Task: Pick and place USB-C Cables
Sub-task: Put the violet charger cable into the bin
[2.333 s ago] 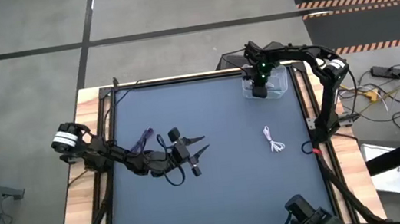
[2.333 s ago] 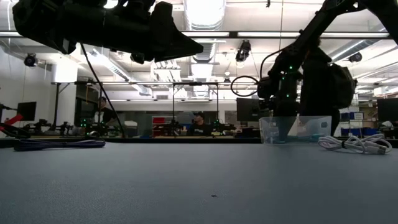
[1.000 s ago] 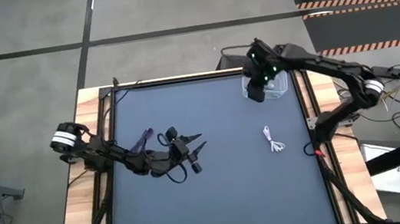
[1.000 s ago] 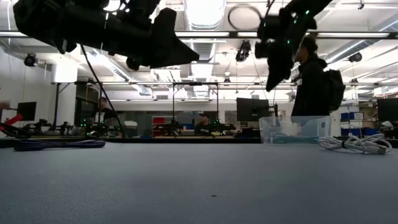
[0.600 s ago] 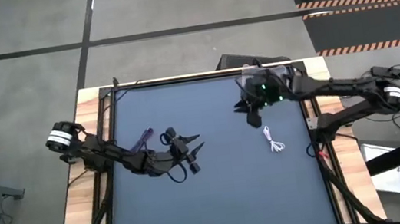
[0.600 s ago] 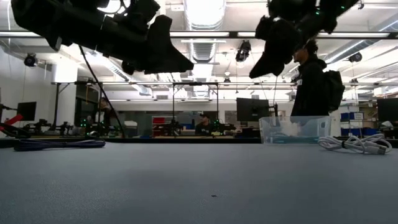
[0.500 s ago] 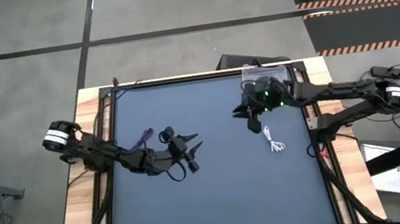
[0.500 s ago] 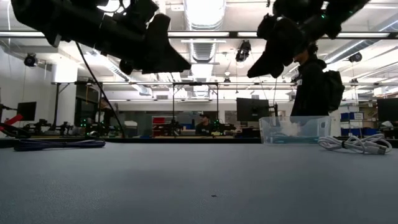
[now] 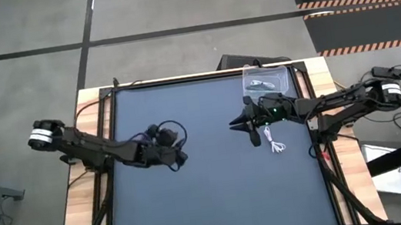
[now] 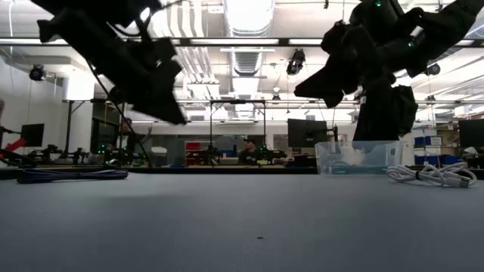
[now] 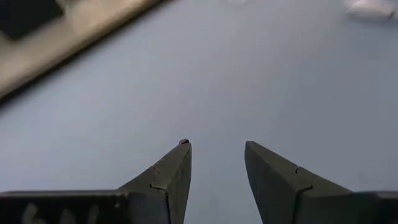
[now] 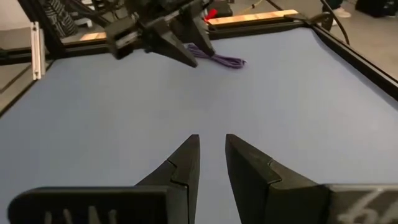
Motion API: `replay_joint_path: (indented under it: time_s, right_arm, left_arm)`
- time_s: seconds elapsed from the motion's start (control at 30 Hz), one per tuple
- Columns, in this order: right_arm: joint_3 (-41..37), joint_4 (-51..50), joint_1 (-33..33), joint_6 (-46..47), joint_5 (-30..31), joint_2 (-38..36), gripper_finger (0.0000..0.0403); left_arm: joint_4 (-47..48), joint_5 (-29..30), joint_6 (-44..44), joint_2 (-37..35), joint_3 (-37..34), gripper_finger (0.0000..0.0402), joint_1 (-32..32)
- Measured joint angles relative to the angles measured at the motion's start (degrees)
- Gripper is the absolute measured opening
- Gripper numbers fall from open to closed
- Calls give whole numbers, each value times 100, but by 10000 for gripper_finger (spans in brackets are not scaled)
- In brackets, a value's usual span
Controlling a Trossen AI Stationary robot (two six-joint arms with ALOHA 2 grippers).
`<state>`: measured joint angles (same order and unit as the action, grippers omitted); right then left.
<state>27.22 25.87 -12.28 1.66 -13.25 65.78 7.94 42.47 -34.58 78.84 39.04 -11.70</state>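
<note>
A white USB-C cable (image 9: 273, 141) lies folded on the mat right of centre and shows in the low view (image 10: 435, 175). A dark purple cable (image 12: 219, 60) lies flat near the left side (image 10: 72, 174). The clear bin (image 9: 266, 82) at the far right holds pale cable; a teal cable can be made out there too. My right gripper (image 9: 237, 123) hovers open, with a narrow gap (image 12: 211, 140), just left of the white cable, fingers pointing toward the table's left. My left gripper (image 9: 180, 159) hangs open (image 11: 217, 146) over the mat left of centre, near the purple cable, tipped downward (image 10: 178, 117).
The dark mat (image 9: 219, 195) is framed by black rails and wooden edges (image 9: 80, 198). The left arm (image 12: 155, 31) fills the far part of the right wrist view. People and a workshop show beyond the far edge (image 10: 378, 98). Open mat lies toward the near edge.
My right gripper has swung away from above the bin toward the table's middle and risen, ending beside the white cable. My left gripper has drawn back toward the table's left and tipped its fingers from level to slanting down. No cable has moved.
</note>
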Motion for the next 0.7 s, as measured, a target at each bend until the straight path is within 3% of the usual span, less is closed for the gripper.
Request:
replay_joint_path:
  time_s: [0.2, 0.37, 0.53, 0.7]
  right_arm:
    - [3, 35, 5, -3, 35, 74, 68]
    - [3, 39, 5, -25, 35, 74, 68]
    - [3, 39, 5, -84, 33, 74, 68]
    - [5, 33, 5, -84, 33, 74, 68]
  left_arm:
    - [2074, -811, -1006, -231, 69, 134, 387]
    - [3323, -1255, -1163, -210, 76, 134, 909]
    - [4084, -2050, -1124, -79, 76, 134, 1601]
    - [4507, -2121, -688, -23, 76, 134, 2027]
